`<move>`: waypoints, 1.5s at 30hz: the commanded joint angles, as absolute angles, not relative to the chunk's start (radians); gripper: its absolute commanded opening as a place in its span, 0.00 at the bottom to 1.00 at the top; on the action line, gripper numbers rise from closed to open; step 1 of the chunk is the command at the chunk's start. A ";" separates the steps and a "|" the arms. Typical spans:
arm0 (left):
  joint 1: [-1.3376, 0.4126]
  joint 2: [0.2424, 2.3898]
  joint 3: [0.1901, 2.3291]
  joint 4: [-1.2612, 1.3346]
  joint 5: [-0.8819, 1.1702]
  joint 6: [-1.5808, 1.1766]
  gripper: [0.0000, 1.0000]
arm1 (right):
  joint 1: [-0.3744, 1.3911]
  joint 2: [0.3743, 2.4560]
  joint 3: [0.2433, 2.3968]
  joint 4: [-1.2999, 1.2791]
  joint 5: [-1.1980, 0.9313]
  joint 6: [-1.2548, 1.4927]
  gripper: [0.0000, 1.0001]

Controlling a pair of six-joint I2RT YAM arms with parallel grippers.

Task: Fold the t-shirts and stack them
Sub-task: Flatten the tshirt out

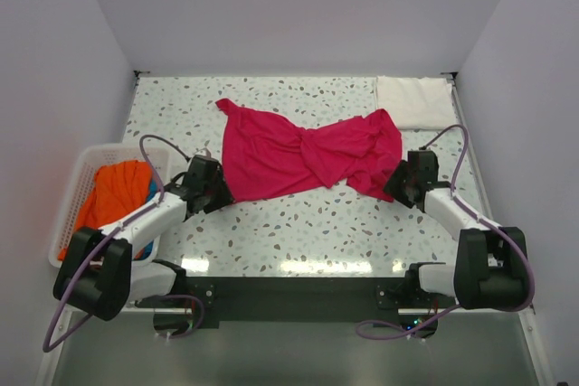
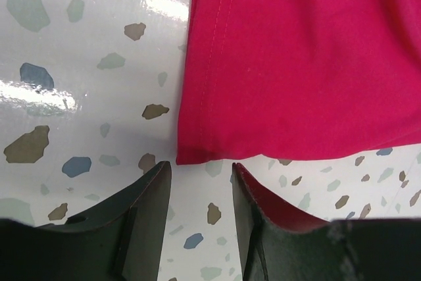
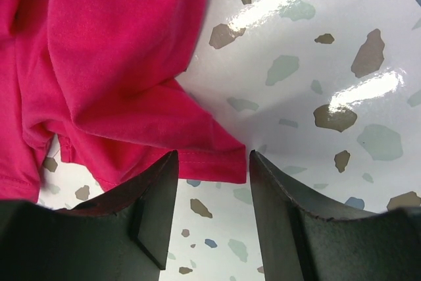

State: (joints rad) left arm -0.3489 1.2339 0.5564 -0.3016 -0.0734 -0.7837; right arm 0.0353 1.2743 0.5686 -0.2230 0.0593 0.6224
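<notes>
A magenta-pink t-shirt (image 1: 303,153) lies crumpled and twisted across the middle of the speckled table. My left gripper (image 1: 217,194) is open at the shirt's near left corner; in the left wrist view the corner (image 2: 197,153) lies just beyond my gripper (image 2: 200,169). My right gripper (image 1: 395,185) is open at the near right corner; in the right wrist view the hemmed corner (image 3: 220,162) lies between the fingertips of my gripper (image 3: 212,159). A white folded t-shirt (image 1: 414,100) lies at the far right. Orange (image 1: 113,196) and blue (image 1: 147,189) shirts lie in the basket.
A white slotted plastic basket (image 1: 76,189) stands at the left table edge beside my left arm. White walls enclose the table on three sides. A black base rail (image 1: 289,291) runs along the near edge.
</notes>
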 commanded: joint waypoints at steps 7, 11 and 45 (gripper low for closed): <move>-0.368 1.299 0.554 -0.233 -0.138 -0.822 0.45 | 0.037 1.308 0.548 -0.158 0.066 0.634 0.49; -0.380 1.315 0.545 -0.219 -0.147 -0.824 0.42 | 0.035 1.341 0.540 -0.134 0.052 0.640 0.48; -0.201 1.077 1.591 -0.696 -0.268 -0.532 0.00 | 0.025 1.005 1.578 -0.712 0.080 0.603 0.00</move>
State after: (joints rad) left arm -0.2054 1.0985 1.4212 -0.6121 -0.2478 -0.5953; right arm 0.0315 0.9977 1.4029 -0.6018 0.0162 0.6281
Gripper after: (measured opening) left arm 0.018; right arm 0.015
